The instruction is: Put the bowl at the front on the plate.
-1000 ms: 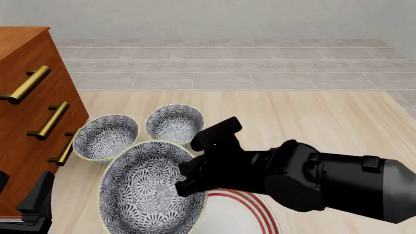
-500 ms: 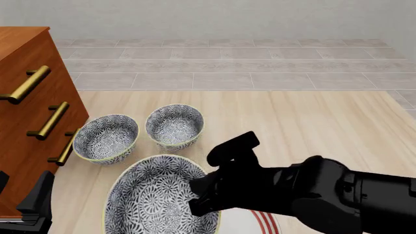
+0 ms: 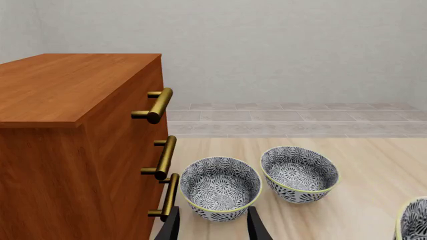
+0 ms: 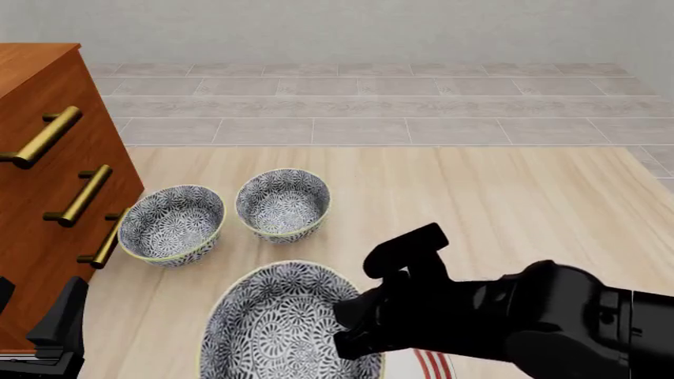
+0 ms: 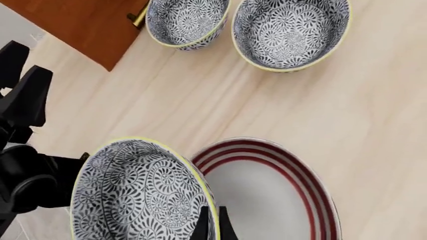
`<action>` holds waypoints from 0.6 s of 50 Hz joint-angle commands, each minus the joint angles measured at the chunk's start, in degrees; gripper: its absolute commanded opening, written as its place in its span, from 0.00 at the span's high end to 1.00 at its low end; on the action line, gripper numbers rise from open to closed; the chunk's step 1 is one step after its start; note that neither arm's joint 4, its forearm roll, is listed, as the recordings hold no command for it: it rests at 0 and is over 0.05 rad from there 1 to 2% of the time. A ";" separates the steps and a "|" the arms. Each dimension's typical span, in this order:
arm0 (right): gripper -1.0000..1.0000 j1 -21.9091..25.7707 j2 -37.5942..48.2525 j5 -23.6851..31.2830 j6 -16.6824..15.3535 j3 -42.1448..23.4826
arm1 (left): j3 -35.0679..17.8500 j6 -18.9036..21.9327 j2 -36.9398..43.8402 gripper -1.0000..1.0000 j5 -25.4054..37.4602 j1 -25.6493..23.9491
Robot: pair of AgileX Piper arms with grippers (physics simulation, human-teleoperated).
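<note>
Overhead, the right tool [image 5: 211, 224] pinches the rim of the bowl [image 4: 279, 328], held above the near bench [image 4: 506, 205], partly over the red-ringed plate [image 5: 280, 190]. Two more patterned bowls [image 4: 172, 223] [image 4: 282, 204] sit farther back beside a wooden dresser [image 4: 43, 158]. The left tool [image 3: 212, 225] hangs open, empty. No lettering shows.

We see our right end effector [image 4: 353, 320] has carried the bowl [image 4: 279, 324] rightward and toward the surface's near edge, farther from the two bowls behind; it now hides nearly all of the plate [image 4: 432, 363] in the front view.
</note>
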 commanded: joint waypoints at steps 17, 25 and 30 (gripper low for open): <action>1.00 -3.25 -4.32 -2.29 2.68 9.55 | 0.00 0.00 0.00 0.00 0.00 0.00; 1.00 -4.07 -3.67 -3.62 2.71 11.58 | 0.00 0.00 0.00 0.00 0.00 0.00; 1.00 -4.15 -2.58 -4.84 2.80 12.24 | 0.00 0.00 0.00 0.00 0.00 0.00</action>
